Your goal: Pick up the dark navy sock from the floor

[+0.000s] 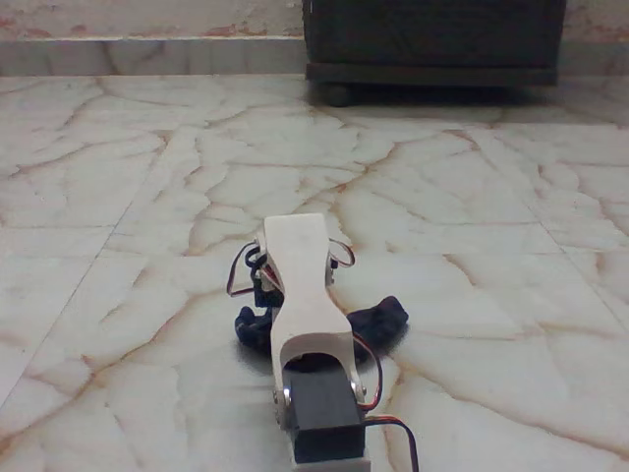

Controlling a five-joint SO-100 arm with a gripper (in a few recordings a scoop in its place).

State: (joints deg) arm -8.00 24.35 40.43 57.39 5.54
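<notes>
Nearest the camera, at the bottom middle of the fixed view, sits a black servo block [322, 418] in a white bracket, with red and dark wires looping off its right side. From it a pale cream arm link [303, 285] stretches away from the viewer and dips toward the floor [118, 197], a glossy spread of cream marble tiles with reddish-brown veins and thin grout lines. Beneath the far end of that link lies the sock [378, 322], a lumpy dark navy bundle resting on the tile; one lobe shows to the right of the arm and a smaller bit to the left, with the middle hidden behind the link. The gripper [261, 287] is tucked down at the left of the link, close to or touching the fabric, but the arm covers its fingers, so whether they are apart or closed on the sock cannot be told. Judging by this pose, the step in hand is the reach and grasp. Next would be a firm pinch on the cloth, then a lift clear of the tile. Far back stands a dark cabinet [432, 39] against the wall.
</notes>
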